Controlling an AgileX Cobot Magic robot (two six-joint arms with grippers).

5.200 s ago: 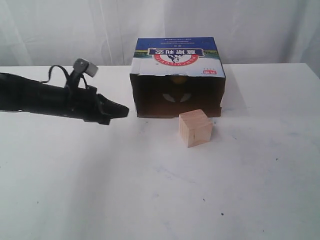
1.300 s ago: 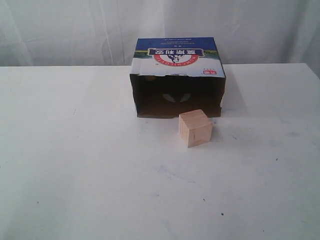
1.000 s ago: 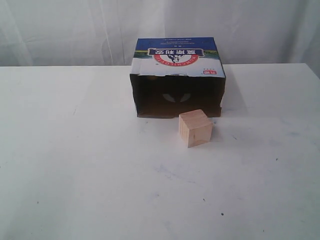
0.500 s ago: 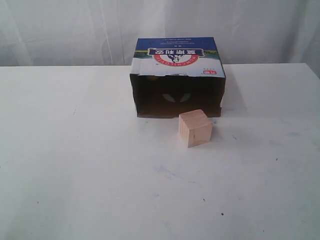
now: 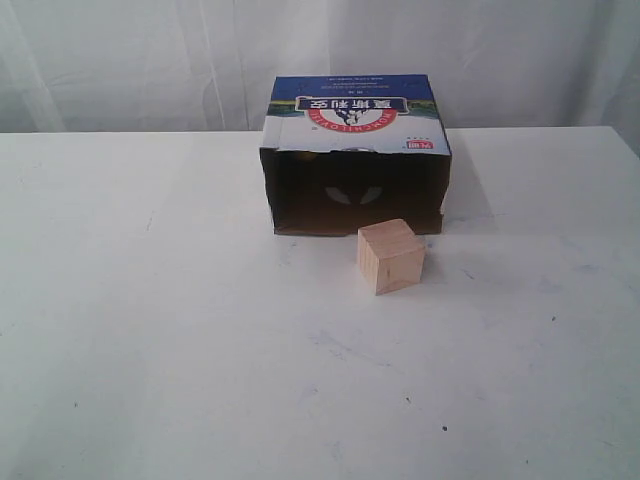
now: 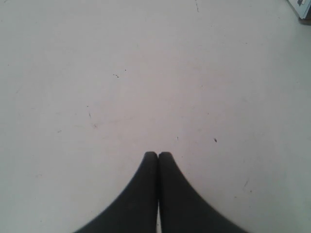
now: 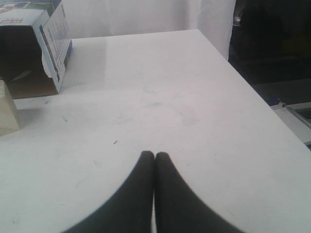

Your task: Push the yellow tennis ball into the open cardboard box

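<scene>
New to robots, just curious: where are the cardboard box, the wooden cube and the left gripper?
cardboard box (image 5: 355, 112): exterior view, printed top panel.
wooden cube (image 5: 398, 270): exterior view, front face.
left gripper (image 6: 158, 155): left wrist view, between its shut fingertips.

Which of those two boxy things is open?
The big brown cardboard box with the blue top: its dark inside shows. The small pale wooden cube is solid.

Inside the large brown cardboard box (image 5: 355, 115), darkness hides the fuzzy yellow tennis ball; the right wrist view crops the pale wooden cube (image 7: 7, 110).
</scene>
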